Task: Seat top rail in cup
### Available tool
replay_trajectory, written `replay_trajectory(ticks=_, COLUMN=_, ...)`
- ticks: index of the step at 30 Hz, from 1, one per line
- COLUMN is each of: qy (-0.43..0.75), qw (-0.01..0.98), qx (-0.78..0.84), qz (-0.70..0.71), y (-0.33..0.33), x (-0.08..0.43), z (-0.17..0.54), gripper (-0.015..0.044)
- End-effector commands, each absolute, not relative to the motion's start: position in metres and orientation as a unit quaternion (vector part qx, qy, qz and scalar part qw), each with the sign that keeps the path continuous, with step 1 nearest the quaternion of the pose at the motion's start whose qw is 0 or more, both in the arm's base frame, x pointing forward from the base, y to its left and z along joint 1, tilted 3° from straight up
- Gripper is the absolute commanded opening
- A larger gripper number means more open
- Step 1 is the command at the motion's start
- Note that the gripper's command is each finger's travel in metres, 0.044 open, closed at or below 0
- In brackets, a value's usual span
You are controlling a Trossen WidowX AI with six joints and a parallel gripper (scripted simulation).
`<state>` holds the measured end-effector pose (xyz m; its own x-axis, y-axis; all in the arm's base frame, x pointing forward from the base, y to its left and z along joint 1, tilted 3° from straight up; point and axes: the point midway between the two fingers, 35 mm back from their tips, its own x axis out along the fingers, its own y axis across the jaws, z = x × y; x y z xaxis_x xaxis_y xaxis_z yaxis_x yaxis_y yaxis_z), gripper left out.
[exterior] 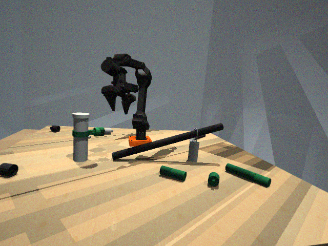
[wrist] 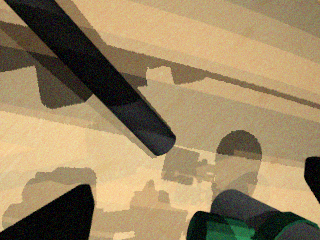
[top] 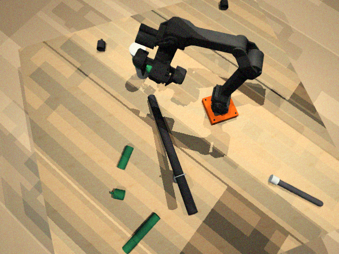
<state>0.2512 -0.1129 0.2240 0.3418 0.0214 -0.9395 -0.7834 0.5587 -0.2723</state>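
The black rail [top: 171, 153] [exterior: 169, 141] [wrist: 95, 75] slopes through the wire loop [exterior: 196, 129] of the small grey post [exterior: 193, 151]. Its low end is down at the table, short of the big grey post [exterior: 80, 149] and below cup height. The green band [exterior: 80, 134] sits partway up that post, below its pale cap [top: 135, 48] [exterior: 81, 114]. The green rail-end cup [top: 149, 68] [exterior: 99, 131] [wrist: 199, 227] sticks out from the band, empty. My gripper [exterior: 119, 112] [wrist: 200, 182] is open and empty, pointing down, high above the rail's low end and near the cup, touching neither.
Green tubes [top: 125, 157] [exterior: 172, 173] [top: 141, 233] [exterior: 247, 175] and a small green cup [top: 118, 193] [exterior: 213, 179] lie beside the rail. Black caps [top: 100, 45] [top: 223, 4] lie farther out. A dark tube [top: 298, 192] with a white end lies right of the orange base [top: 206, 106] [exterior: 132, 142].
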Motion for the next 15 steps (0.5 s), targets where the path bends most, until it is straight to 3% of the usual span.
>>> replay_trajectory(ticks=1, qy=0.366, qw=0.639, qx=-0.533, qz=0.417, y=-0.176, x=0.233, z=0.226, gripper=0.0440)
replay_trajectory(ticks=15, qy=0.203, qw=0.479, qx=-0.698, qz=0.492, y=-0.208, x=0.215, z=0.227, gripper=0.0440)
